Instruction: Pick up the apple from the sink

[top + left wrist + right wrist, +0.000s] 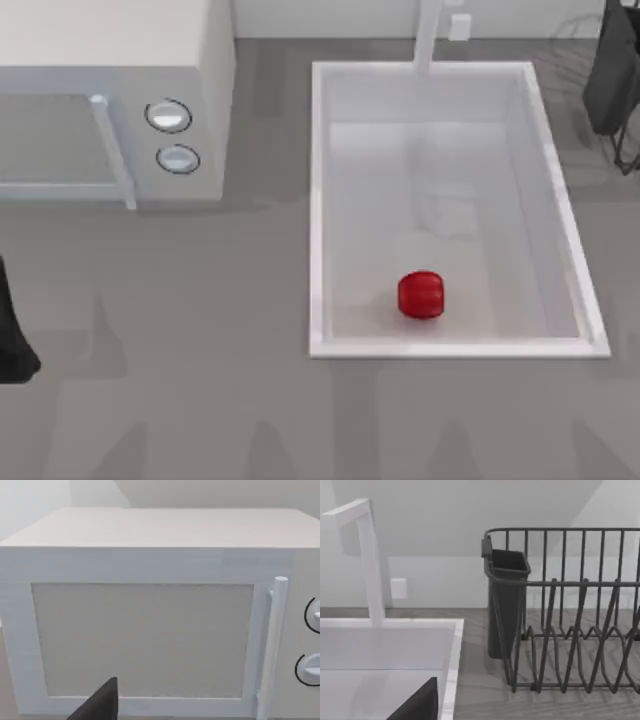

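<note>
In the top view the apple (421,295) lies on the pale floor of the sink (316,210), low in the frame, close to the basin's near rim and a little left of its middle. No claw is near it. A dark piece of our left arm (14,335) shows at the left edge of the top view, level with the fruit but well apart, with the sink wall between. Our right wrist view looks along the sink's far end past the faucet (367,560) to a dish rack (570,610), so we judge the right arm nearer the basin yet far from the apple. Whether either claw is spread or closed, we cannot tell.
</note>
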